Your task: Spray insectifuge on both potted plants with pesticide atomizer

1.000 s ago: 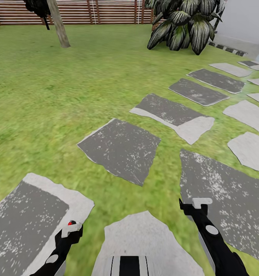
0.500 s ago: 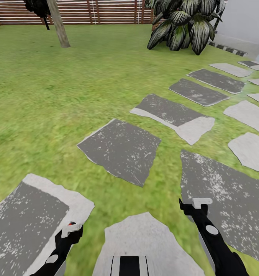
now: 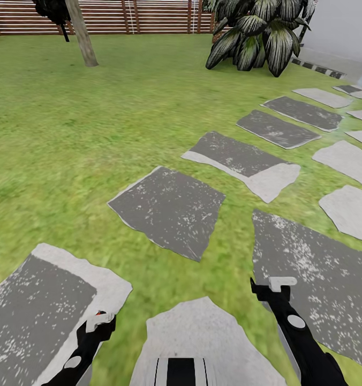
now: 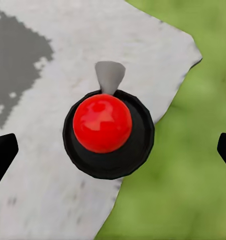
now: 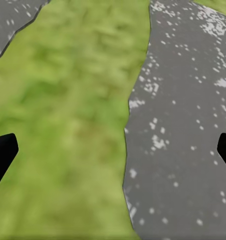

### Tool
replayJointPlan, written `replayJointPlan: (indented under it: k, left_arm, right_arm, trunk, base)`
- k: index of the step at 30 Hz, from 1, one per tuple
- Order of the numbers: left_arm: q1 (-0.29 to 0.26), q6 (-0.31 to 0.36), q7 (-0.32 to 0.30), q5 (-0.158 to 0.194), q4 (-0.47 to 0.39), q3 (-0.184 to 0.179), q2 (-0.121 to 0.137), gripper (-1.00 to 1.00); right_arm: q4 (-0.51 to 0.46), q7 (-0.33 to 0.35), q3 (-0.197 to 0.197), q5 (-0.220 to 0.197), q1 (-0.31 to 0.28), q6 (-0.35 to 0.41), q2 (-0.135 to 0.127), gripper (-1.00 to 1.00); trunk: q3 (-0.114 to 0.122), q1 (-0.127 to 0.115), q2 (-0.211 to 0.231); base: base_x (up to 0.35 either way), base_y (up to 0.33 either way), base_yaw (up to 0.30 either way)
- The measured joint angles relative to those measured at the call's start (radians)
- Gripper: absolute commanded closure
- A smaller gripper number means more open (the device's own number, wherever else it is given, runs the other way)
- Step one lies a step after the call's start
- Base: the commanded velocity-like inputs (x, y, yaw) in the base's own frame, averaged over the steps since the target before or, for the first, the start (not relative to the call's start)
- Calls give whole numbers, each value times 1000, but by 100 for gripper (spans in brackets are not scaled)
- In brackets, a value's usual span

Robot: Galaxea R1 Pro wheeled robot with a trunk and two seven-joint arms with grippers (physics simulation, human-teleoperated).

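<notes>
While crossing lawn [image 3: 68, 123] and stepping stones [image 3: 170, 206], nothing done yet: left gripper [image 3: 98, 321] and right gripper [image 3: 277, 283] fingers spread wide, empty; atomizer pickup and spraying remain.

stepping stones [image 3: 167, 206]: at least 13 | striped-leaf shrub [image 3: 261, 32]: 1 | tree trunk [image 3: 82, 33]: 1 | fence [image 3: 143, 16]: 1

No legible text, label, brand, number or sign was found in any view. Surfaces checked: stepping stones [image 3: 170, 206], lawn [image 3: 68, 123], slatted fence [image 3: 127, 16], red ball [image 4: 102, 123]. All were recorded as unmarked.
</notes>
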Motion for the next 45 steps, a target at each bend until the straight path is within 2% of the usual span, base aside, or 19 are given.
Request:
replayJointPlan:
  k: [5, 45]
  left_arm:
    - [0, 1, 1, 1, 0, 1, 1, -100]
    - [-1, 1, 1, 0, 0, 1, 2, -100]
  right_arm:
    - [-1, 0, 0, 0, 0, 0, 0, -100]
    - [0, 0, 0, 0, 0, 0, 0, -100]
  trunk:
    - [-15, 2, -1]
    - [-10, 2, -1]
  base:
    - [0, 0, 0]
    - [0, 0, 0]
